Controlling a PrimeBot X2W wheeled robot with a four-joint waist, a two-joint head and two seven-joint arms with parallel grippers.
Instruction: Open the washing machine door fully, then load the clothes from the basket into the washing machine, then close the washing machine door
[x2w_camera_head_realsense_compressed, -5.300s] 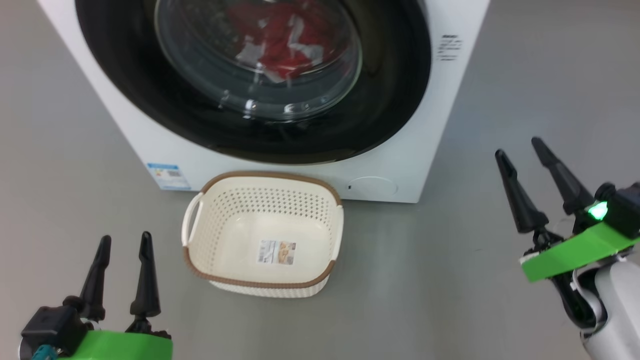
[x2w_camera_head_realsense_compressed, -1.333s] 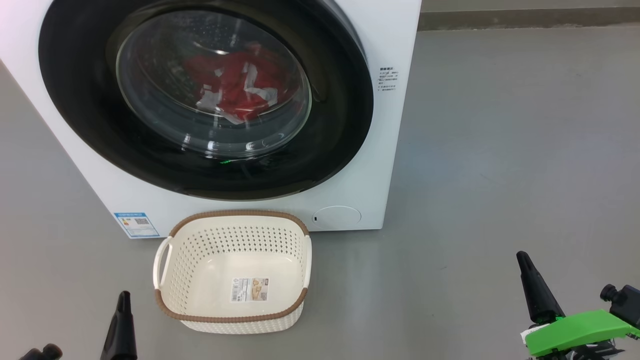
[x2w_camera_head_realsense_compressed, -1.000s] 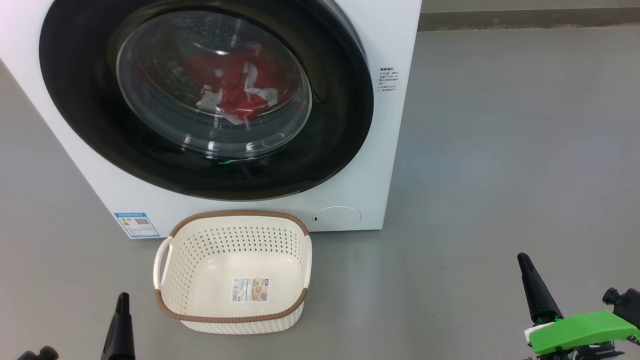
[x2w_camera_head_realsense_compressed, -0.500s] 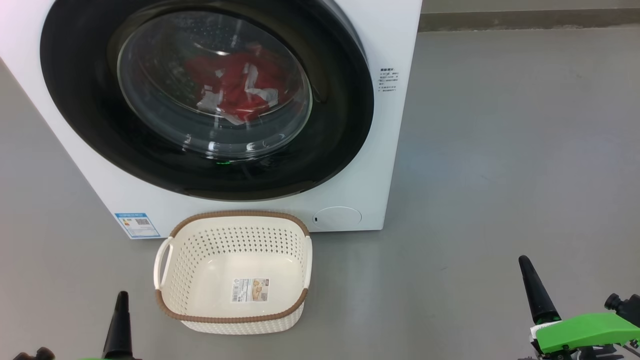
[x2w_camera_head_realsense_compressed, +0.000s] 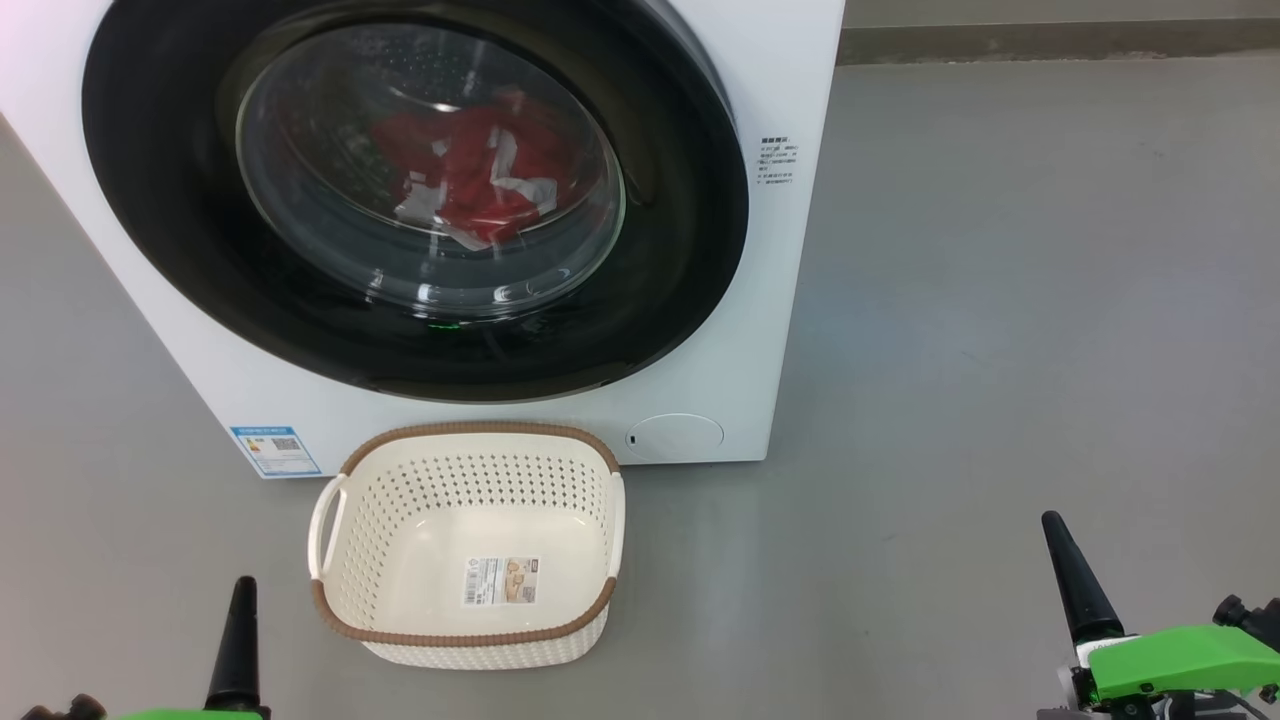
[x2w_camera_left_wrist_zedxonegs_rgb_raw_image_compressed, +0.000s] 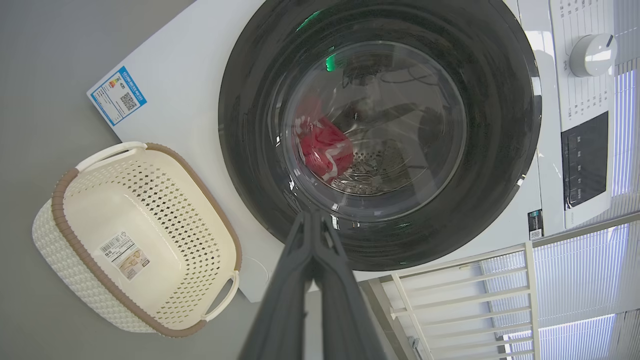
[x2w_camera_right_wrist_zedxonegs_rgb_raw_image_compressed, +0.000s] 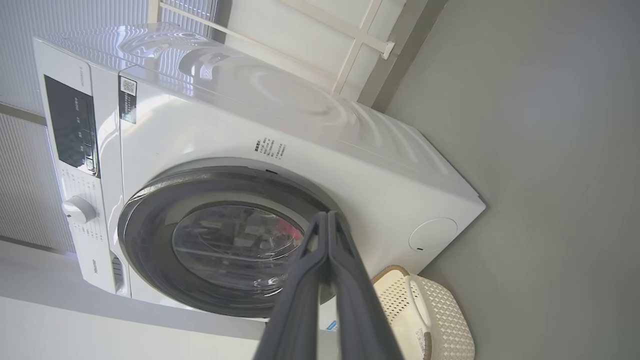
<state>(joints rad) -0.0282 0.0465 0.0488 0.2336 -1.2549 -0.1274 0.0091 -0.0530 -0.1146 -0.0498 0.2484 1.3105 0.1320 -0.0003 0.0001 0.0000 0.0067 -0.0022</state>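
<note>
The white washing machine (x2w_camera_head_realsense_compressed: 790, 60) stands ahead with its round black-rimmed door (x2w_camera_head_realsense_compressed: 690, 260) shut flush against the front. Behind the door's glass lie the red clothes (x2w_camera_head_realsense_compressed: 470, 180) with white stripes, inside the steel drum. The cream basket (x2w_camera_head_realsense_compressed: 465, 545) sits on the floor before the machine, with just a label sticker on its floor. My left gripper (x2w_camera_head_realsense_compressed: 240, 640) is at the lower left, left of the basket, shut with nothing in it. My right gripper (x2w_camera_head_realsense_compressed: 1072, 585) is low at the right, shut and holding nothing. Both wrist views show pressed-together fingers, the left gripper (x2w_camera_left_wrist_zedxonegs_rgb_raw_image_compressed: 312, 220) and the right gripper (x2w_camera_right_wrist_zedxonegs_rgb_raw_image_compressed: 327, 220), pointing at the door.
Grey floor (x2w_camera_head_realsense_compressed: 1000, 350) spreads to the right of the machine. A wall base (x2w_camera_head_realsense_compressed: 1050, 35) runs along the back. A white railing (x2w_camera_left_wrist_zedxonegs_rgb_raw_image_compressed: 450, 295) and window blinds stand beside the machine. A control knob (x2w_camera_left_wrist_zedxonegs_rgb_raw_image_compressed: 592, 54) and dark panel sit on the machine's top front.
Five seconds ago both grippers were open and I was closer; now they are shut. Over the last second the right gripper has stayed still; door, clothes and basket are unmoved.
</note>
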